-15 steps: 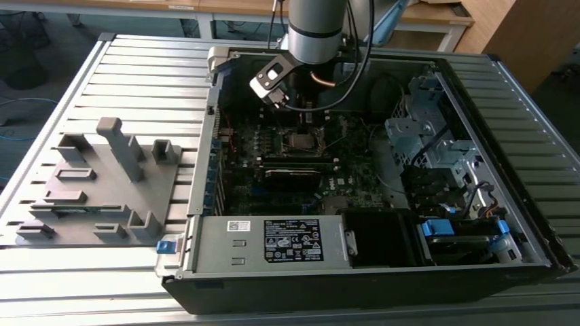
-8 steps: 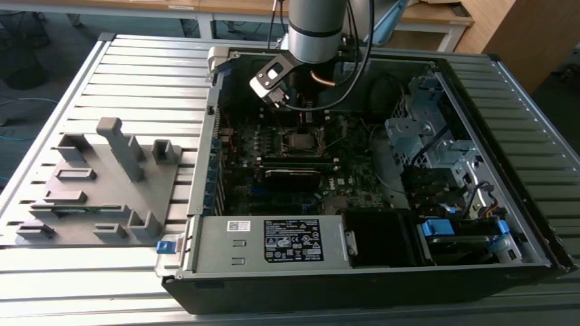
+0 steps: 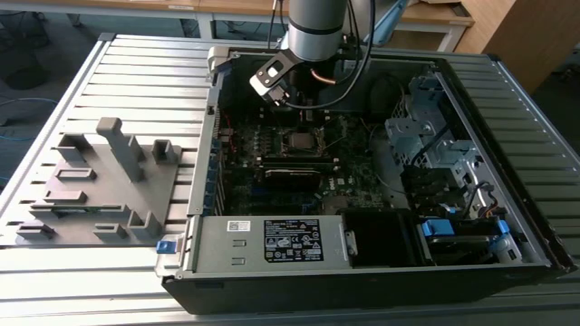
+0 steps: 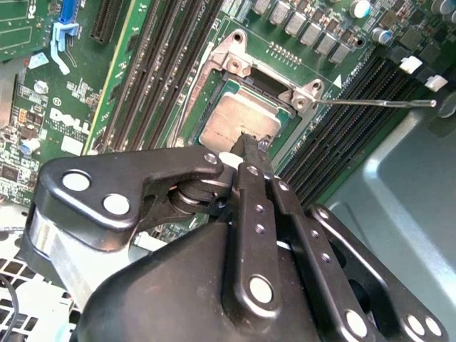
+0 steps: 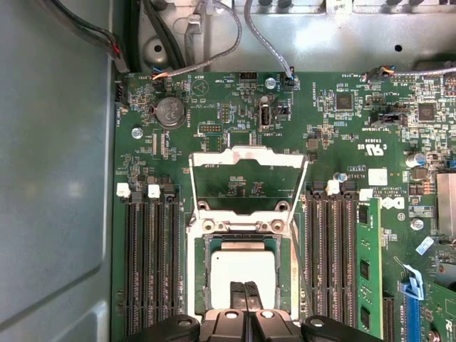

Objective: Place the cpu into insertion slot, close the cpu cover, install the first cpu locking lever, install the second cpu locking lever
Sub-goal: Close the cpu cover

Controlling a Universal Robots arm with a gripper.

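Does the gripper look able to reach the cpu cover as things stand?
Probably yes: the gripper is right at the cpu, and the cpu cover is flipped open just beyond it, with nothing between them.

Robotics lab or test workshop. Slatted aluminium desk carries an opened computer tower (laid on its side, motherboard exposed) and a grey moulded fixture. Industrial robot arm overhead, wooden tabletops behind.

A ribbed metal table spans the exterior view. Behind it stand wooden desks and, at the exterior view's right, a wooden cabinet. The floor is grey-blue, with loose cables.
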